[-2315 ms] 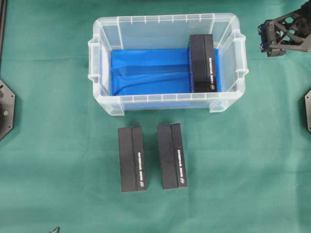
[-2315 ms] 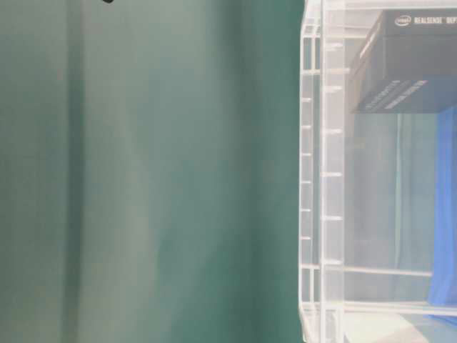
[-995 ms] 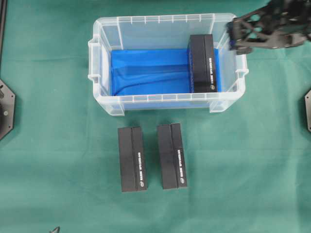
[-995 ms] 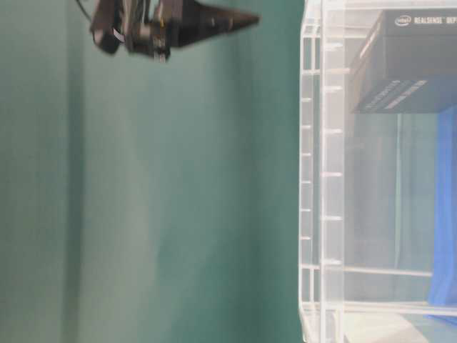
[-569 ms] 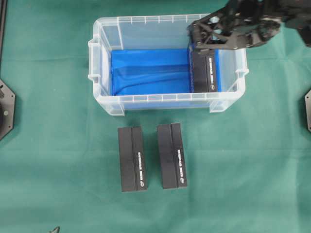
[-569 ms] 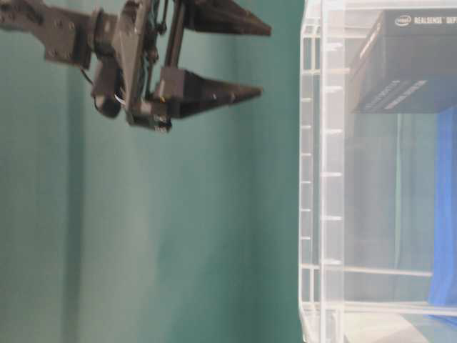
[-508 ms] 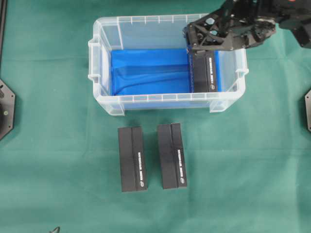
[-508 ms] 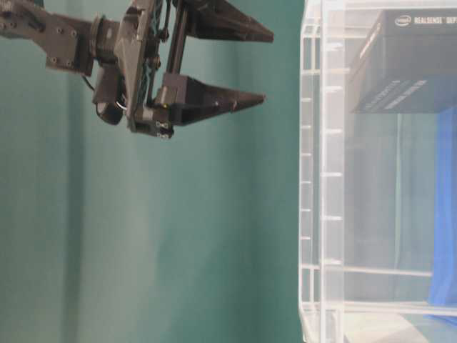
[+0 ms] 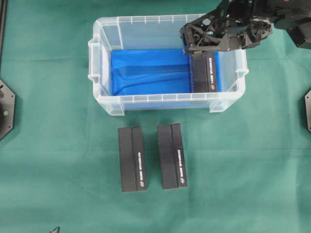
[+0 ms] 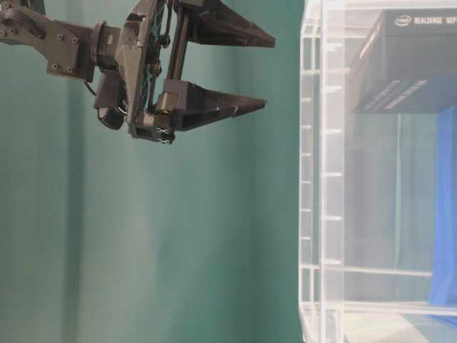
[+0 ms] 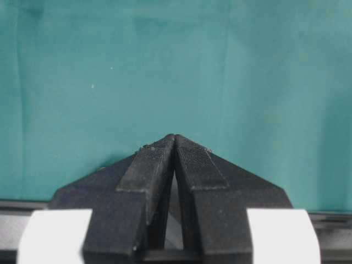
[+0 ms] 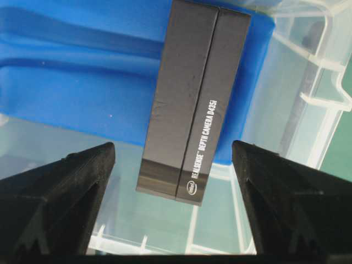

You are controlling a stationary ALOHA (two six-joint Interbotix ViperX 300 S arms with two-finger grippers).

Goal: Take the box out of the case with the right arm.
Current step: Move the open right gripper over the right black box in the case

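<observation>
Jaws of your right gripper [image 12: 173, 165] stand wide, holding nothing, and have swung in from outside the case [image 9: 99, 63] to hover above its right end. Below them the black depth camera box [image 12: 192, 99] stands on the blue liner [image 9: 146, 70], untouched. Descend next, I judge. Your left gripper [image 11: 175, 144] sits pinched closed.

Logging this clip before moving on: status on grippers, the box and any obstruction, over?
Right gripper open, above the case. Left gripper shut, empty. Box in the case, untouched. Nothing blocking it.
</observation>
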